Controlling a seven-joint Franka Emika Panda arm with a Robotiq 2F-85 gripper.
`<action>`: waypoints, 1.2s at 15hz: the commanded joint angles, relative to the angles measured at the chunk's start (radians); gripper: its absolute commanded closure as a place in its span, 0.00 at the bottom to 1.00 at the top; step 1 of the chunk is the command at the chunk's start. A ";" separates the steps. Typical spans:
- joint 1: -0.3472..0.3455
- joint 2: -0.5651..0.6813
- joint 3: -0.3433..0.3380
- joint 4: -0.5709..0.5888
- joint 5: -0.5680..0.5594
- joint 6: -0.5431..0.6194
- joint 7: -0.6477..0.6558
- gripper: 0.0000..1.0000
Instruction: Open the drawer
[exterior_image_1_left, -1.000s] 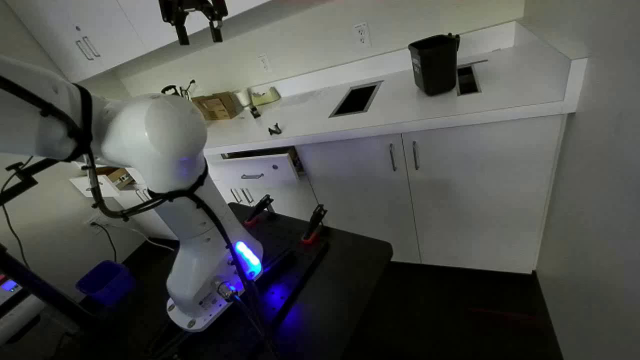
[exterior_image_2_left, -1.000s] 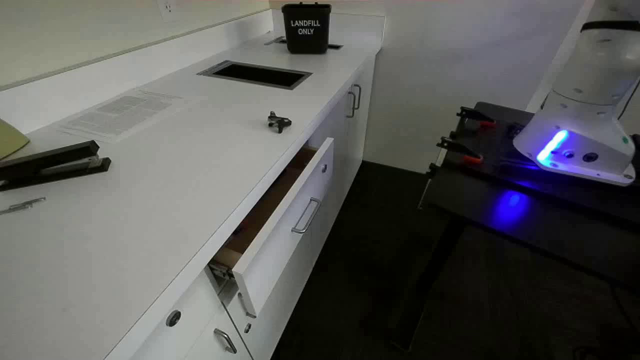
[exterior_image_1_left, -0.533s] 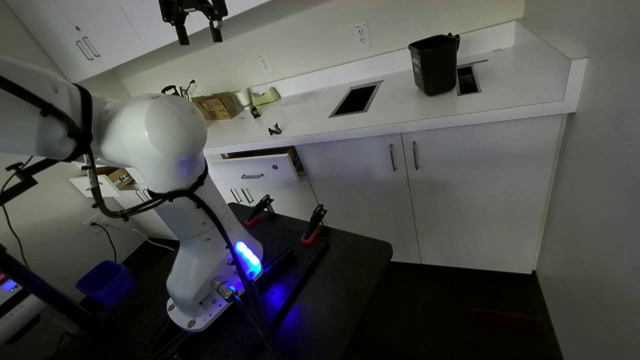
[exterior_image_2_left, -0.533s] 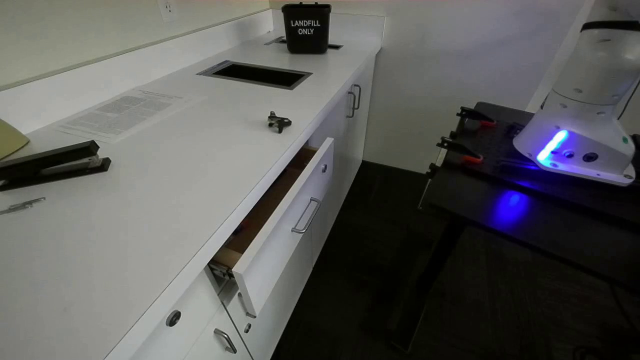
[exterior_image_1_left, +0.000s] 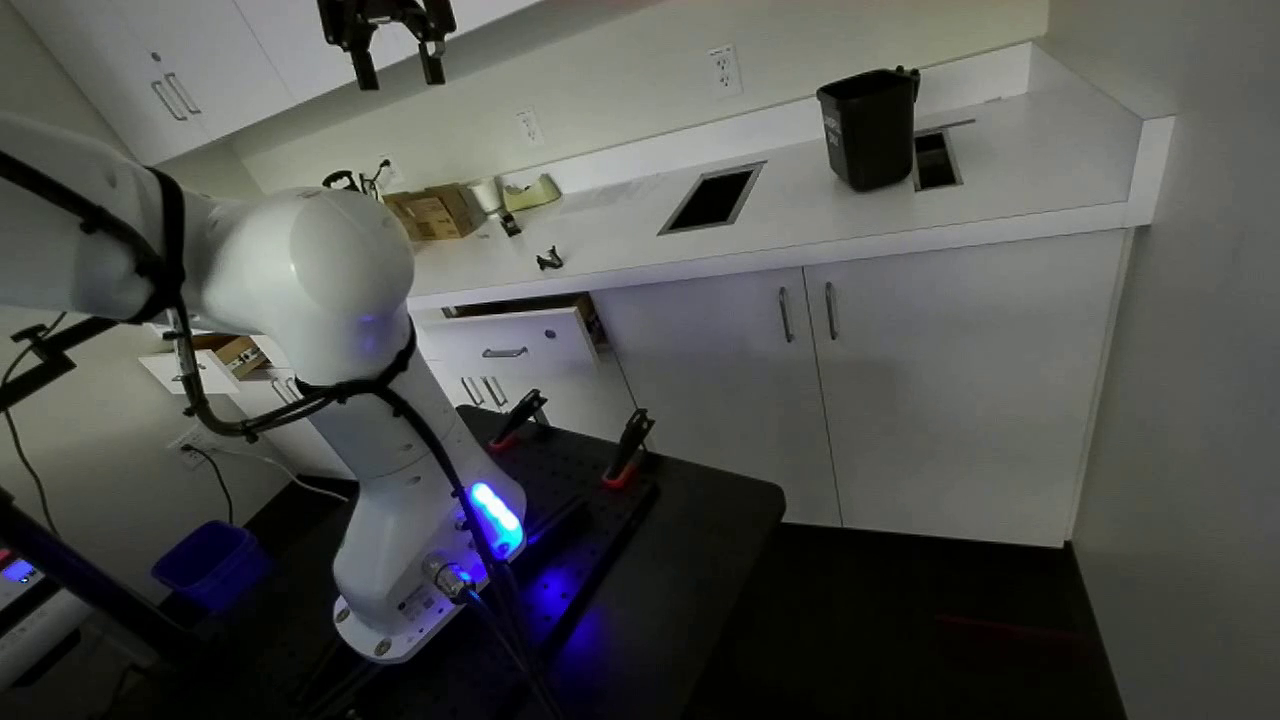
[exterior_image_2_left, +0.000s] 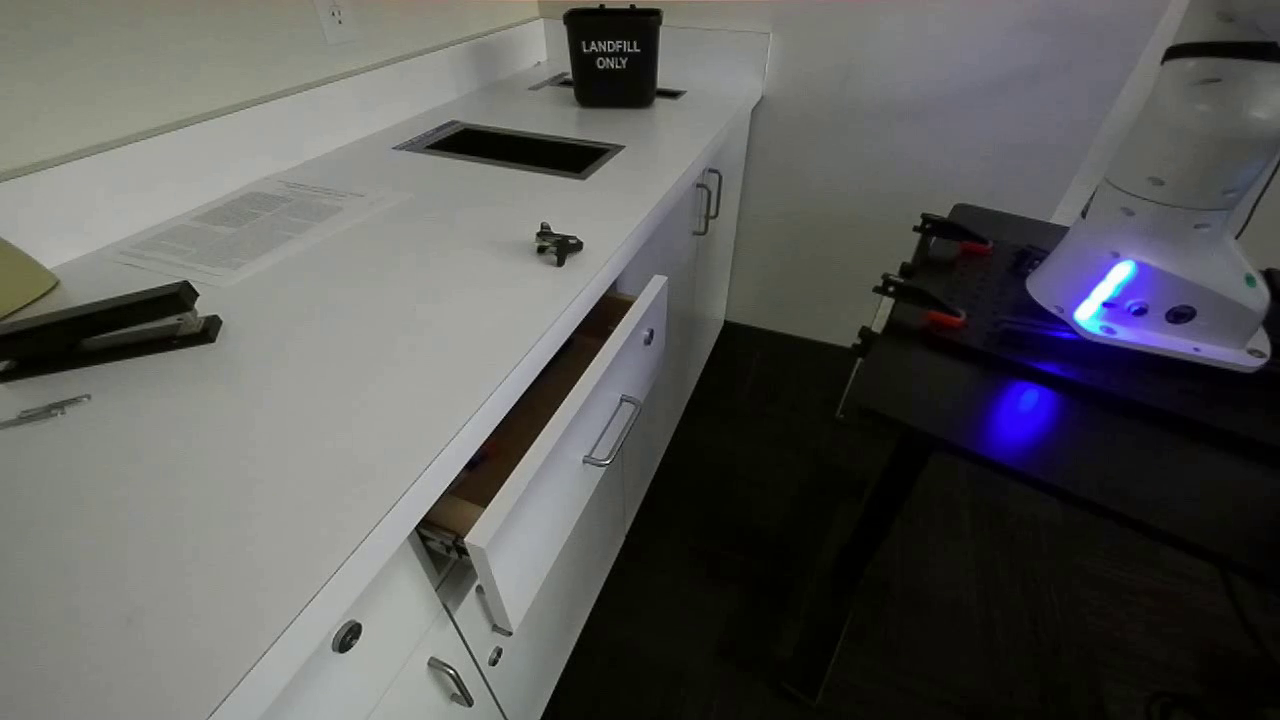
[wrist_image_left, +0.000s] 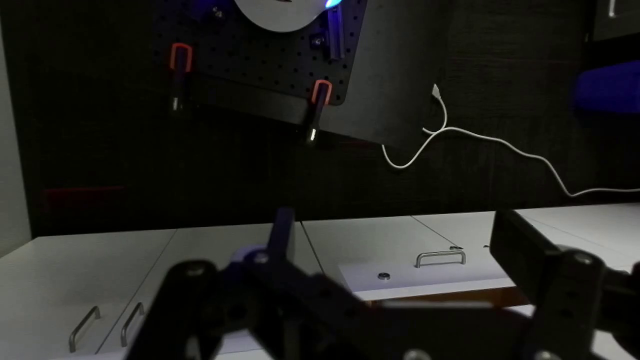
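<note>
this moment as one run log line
task: looks done | drawer: pulled out | drawer handle: not held | gripper: open, empty | landfill bin: upright on counter

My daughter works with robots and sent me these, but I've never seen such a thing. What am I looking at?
The white jointed machine is a robot arm, standing on a dark table. Two pictures come from cameras outside the robot; the third is from its wrist, so the blurry dark parts low in that picture are its own jaws. On the white counter you see a stapler, printed paper, a small dark object and a black bin marked LANDFILL ONLY. Below it, a shallow drawer stands partly open. The jaws are apart with nothing between them, so nothing is held.
</note>
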 joint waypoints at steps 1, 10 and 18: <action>-0.023 0.002 0.014 0.003 0.008 -0.004 -0.014 0.00; 0.017 0.010 0.115 0.005 -0.020 0.030 -0.012 0.00; 0.154 0.099 0.389 -0.024 -0.099 0.128 0.006 0.00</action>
